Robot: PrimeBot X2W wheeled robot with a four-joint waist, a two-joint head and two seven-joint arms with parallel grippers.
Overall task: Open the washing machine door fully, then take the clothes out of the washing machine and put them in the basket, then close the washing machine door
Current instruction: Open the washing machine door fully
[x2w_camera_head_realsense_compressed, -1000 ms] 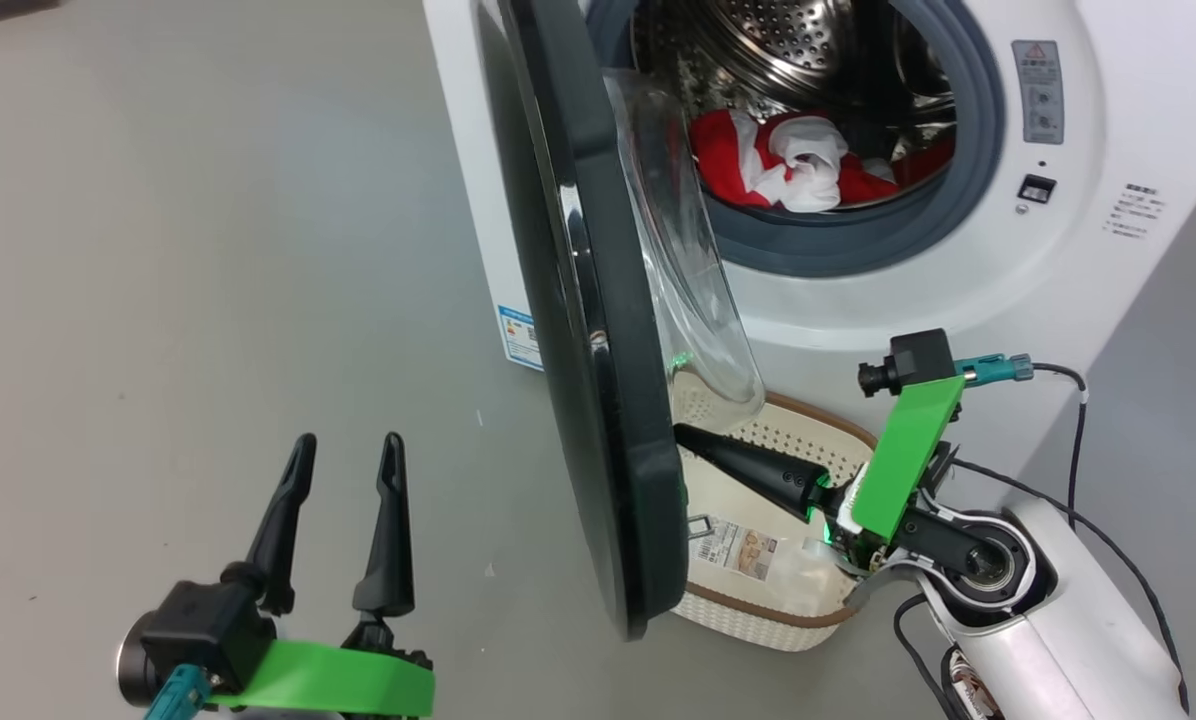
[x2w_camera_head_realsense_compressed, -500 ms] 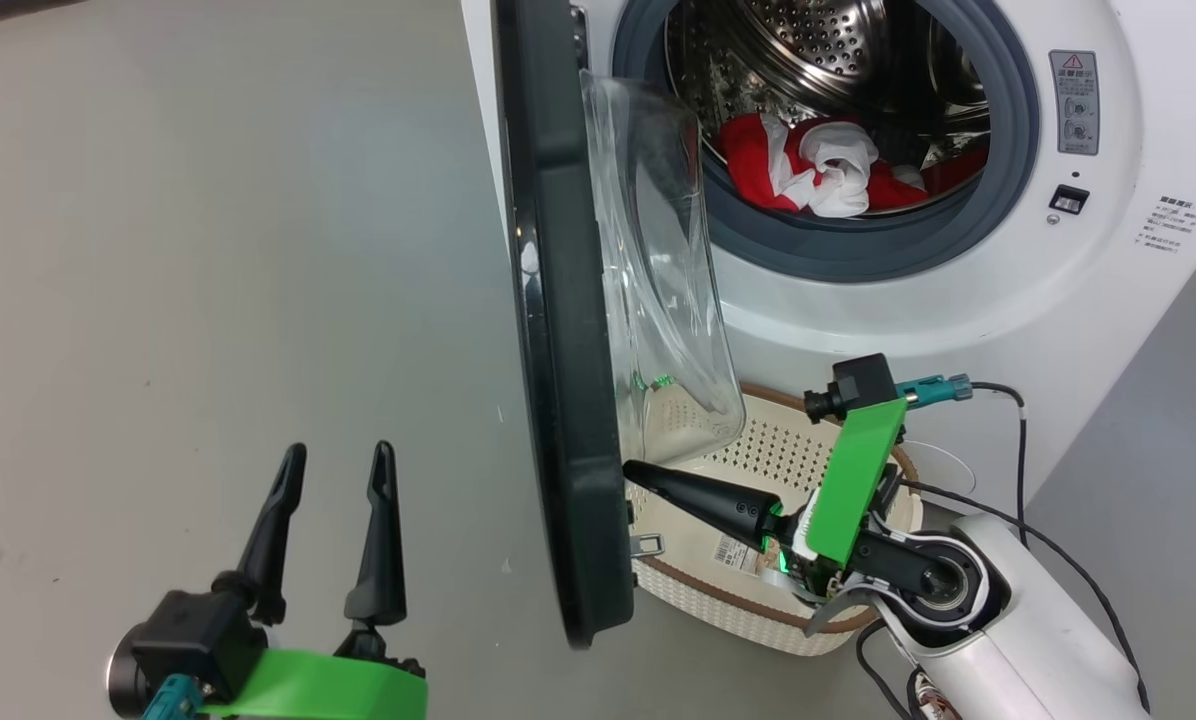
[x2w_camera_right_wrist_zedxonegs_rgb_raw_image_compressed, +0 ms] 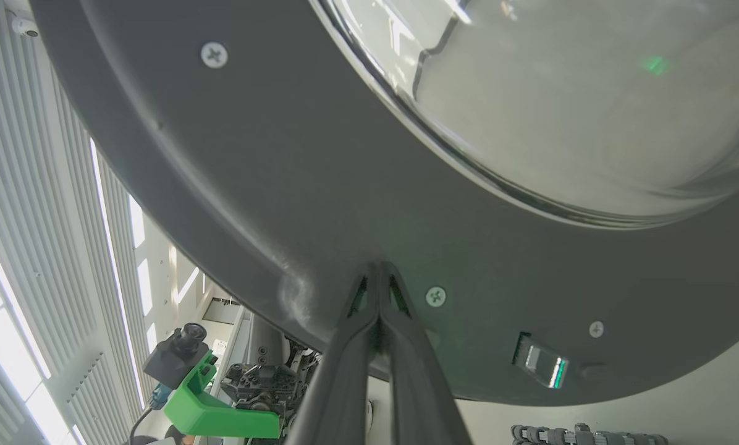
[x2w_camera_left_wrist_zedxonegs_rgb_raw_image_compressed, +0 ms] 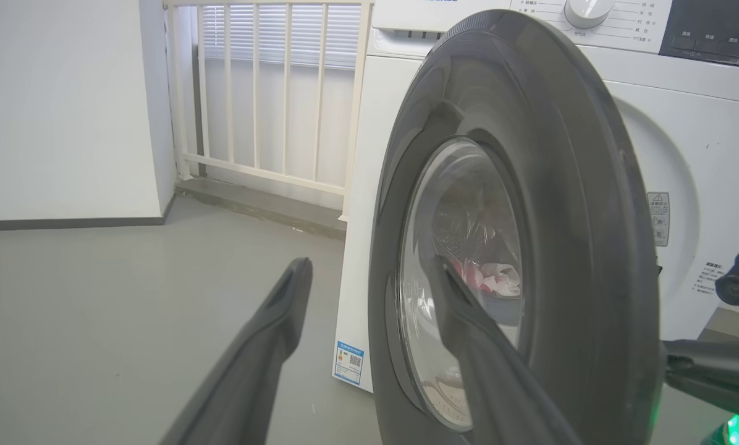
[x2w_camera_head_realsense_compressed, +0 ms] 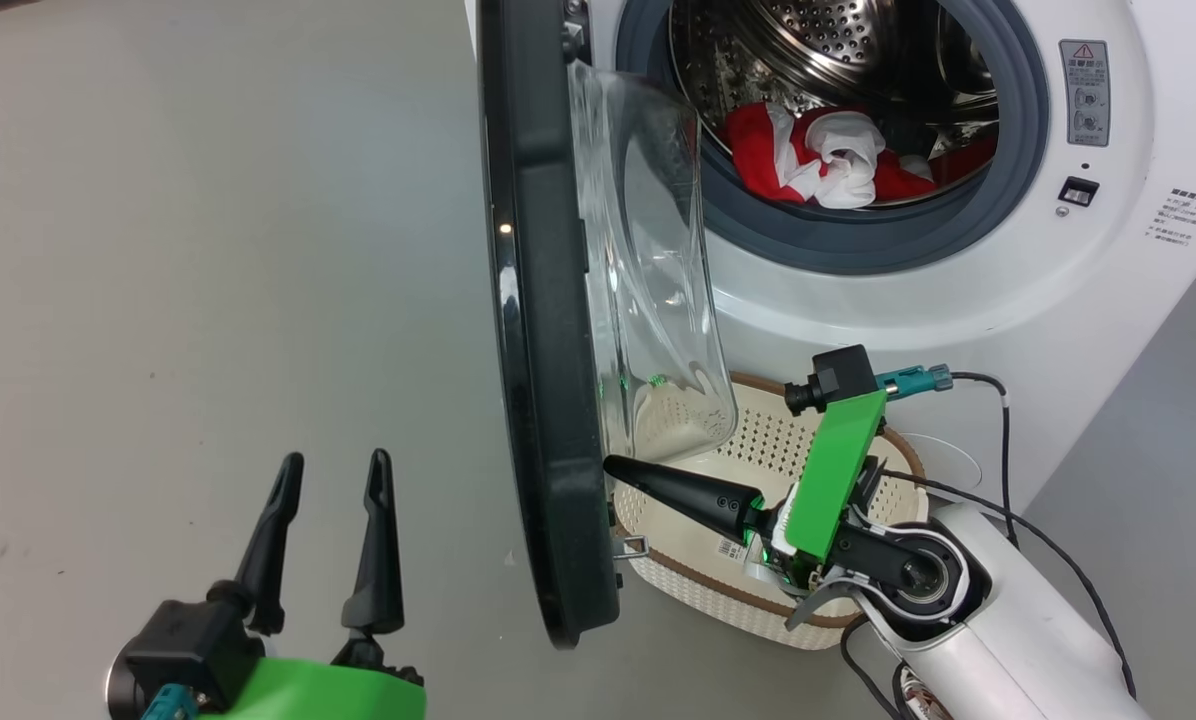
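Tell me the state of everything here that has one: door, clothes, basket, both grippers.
washing machine door: open partway, edge-on.
clothes: bunched in the drum.
basket: on the floor, no clothes visible inside.
left gripper: open, empty.
right gripper: shut, tip against the door's inner face.

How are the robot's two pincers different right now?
The left pincer has its fingers spread wide open; the right pincer has them squeezed shut. The left pincer hangs over the grey floor, touching nothing; the right pincer's tip is against the inner face of the washing machine door. Both have long dark fingers and a green mount.
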